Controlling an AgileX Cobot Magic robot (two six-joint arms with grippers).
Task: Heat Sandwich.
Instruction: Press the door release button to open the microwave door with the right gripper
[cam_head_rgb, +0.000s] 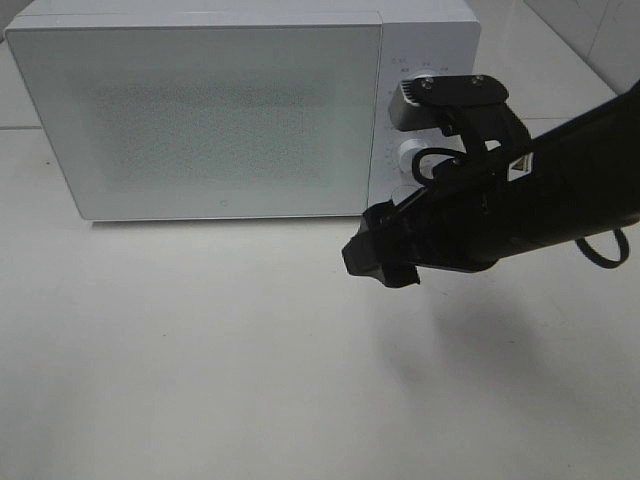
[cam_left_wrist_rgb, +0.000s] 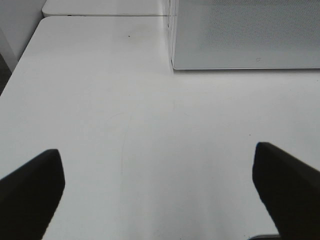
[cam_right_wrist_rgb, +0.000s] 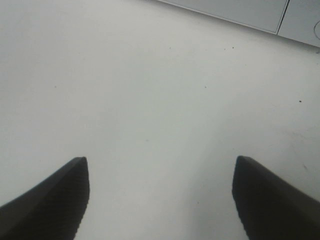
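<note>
**Exterior high and both wrists: no sight of the sandwich**

Exterior high. Shows a white microwave (cam_head_rgb: 200, 110) at the back of a white table (cam_head_rgb: 200, 360), with its door (cam_head_rgb: 120, 60) shut and a dial (cam_head_rgb: 412, 158) on the panel at its right side. Cannot see through the speckled door window, so cannot tell what lies inside. Shows the right arm (cam_head_rgb: 570, 190) reaching in from the right edge, crossing in front of the panel. Shows the right pincer (cam_head_rgb: 385, 262) angled down toward the left, above the tabletop near the microwave's lower right corner. Cannot read the jaws from this angle. Shows no sandwich, so cannot give its heading, its long axis or its place relative to the pincer.

Left wrist. Looks across the table (cam_left_wrist_rgb: 100, 100) toward the microwave (cam_left_wrist_rgb: 245, 35) at its front left corner, door shut. Shows the left pincer (cam_left_wrist_rgb: 157, 150) wide open, gripping nothing: two dark fingers (cam_left_wrist_rgb: 30, 195) far apart, only tabletop between them, well apart from the microwave.

Right wrist. Looks down on the table (cam_right_wrist_rgb: 150, 90), with the microwave (cam_right_wrist_rgb: 235, 12) showing only as its lower front edge. Shows the right pincer (cam_right_wrist_rgb: 161, 160) open and gripping nothing: ribbed fingers (cam_right_wrist_rgb: 50, 205) spread, only tabletop between. Again shows no sandwich; cannot tell where it is.
</note>
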